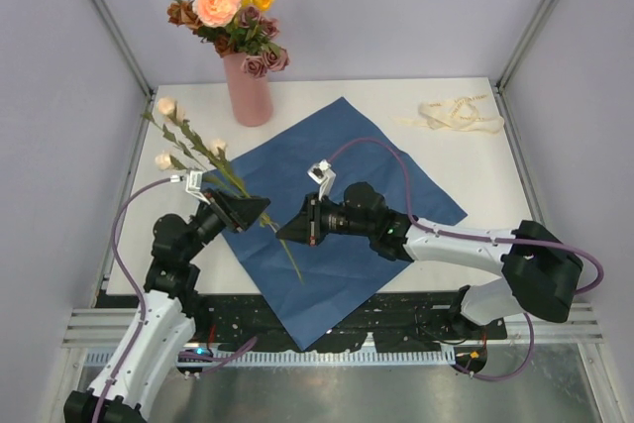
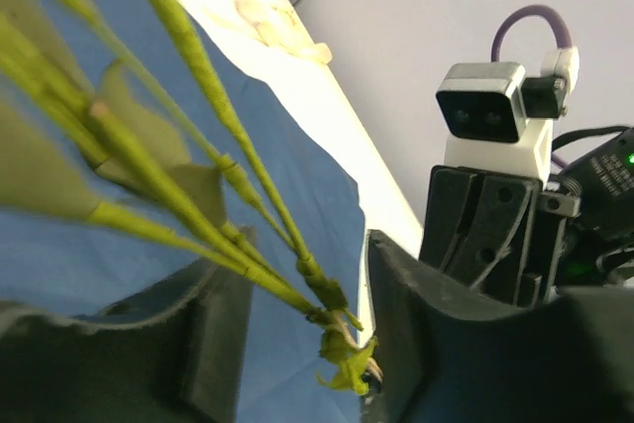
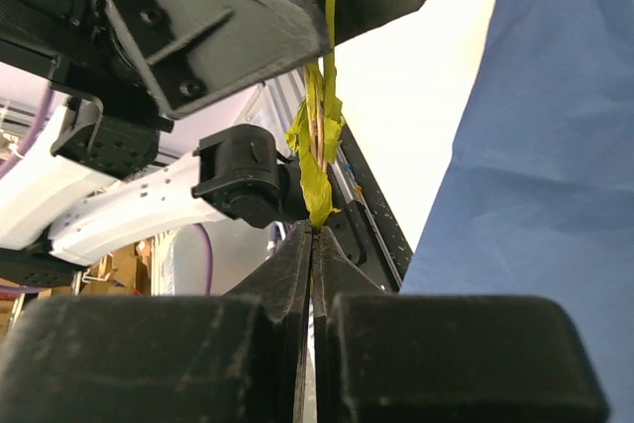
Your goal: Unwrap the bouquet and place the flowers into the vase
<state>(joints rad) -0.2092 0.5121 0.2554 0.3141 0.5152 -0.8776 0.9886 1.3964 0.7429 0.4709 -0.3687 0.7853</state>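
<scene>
The flowers mostly stand in the vase at 11 o'clock of the table, but one sprig with cream buds hangs above the blue paper, its buds pointing to 10 o'clock. The right gripper has its fingers pressed together on the lower stem, it seems to steady the sprig for a handover. The left gripper has its jaws apart around the stems higher up, not clamped, probably to take the sprig nearer the buds, where the vase is easier to reach. The cream ribbon lies at 1 o'clock, well apart
</scene>
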